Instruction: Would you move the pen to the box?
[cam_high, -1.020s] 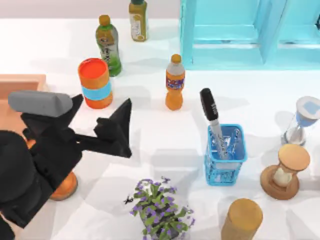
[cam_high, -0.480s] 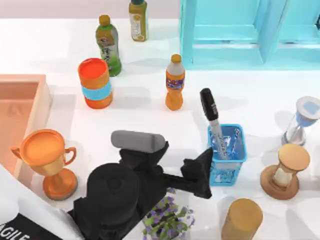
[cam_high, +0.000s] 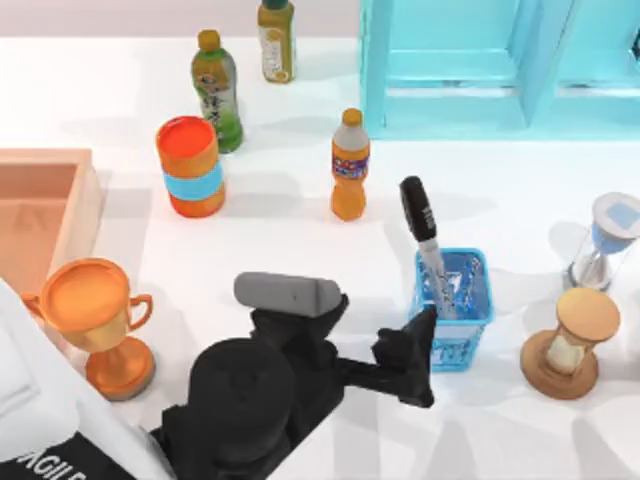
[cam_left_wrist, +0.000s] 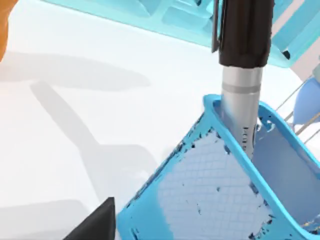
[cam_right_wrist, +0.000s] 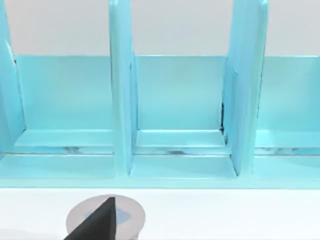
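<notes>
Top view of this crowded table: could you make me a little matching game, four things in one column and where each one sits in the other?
Things:
1. pen
2. box
3. trophy
4. left end effector

Places:
A. at the table's left edge
B. close against the near-left side of the blue mesh holder
C. standing tilted inside the blue mesh holder, black cap up
D. just to the right of the box, near the left edge

Pairs: 1-C, 2-A, 3-D, 4-B
</notes>
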